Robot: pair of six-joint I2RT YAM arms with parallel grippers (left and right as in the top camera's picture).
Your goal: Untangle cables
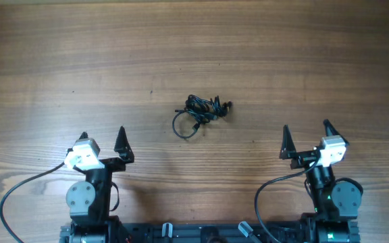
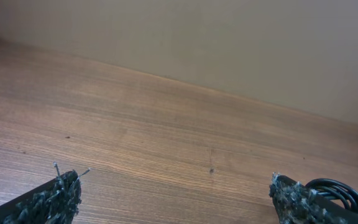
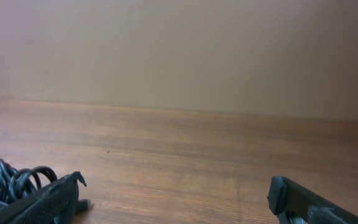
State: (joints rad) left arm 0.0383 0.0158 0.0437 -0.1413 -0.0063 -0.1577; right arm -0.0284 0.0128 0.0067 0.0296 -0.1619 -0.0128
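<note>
Wooden desk (image 1: 282, 54) carries knotted cables (image 1: 201, 111) at centre; my left hand (image 1: 102, 132) and right hand (image 1: 306, 125) sit near, spread wide, empty.

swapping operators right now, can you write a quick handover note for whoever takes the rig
Left gripper: open, empty.
Right gripper: open, empty.
Cables: one knotted clump on the table, ahead of both arms and roughly midway between them, with a loop sticking out toward the left arm's side. Neither gripper touches it.
Done: nothing that shows.
Left: all of the untangling.
</note>
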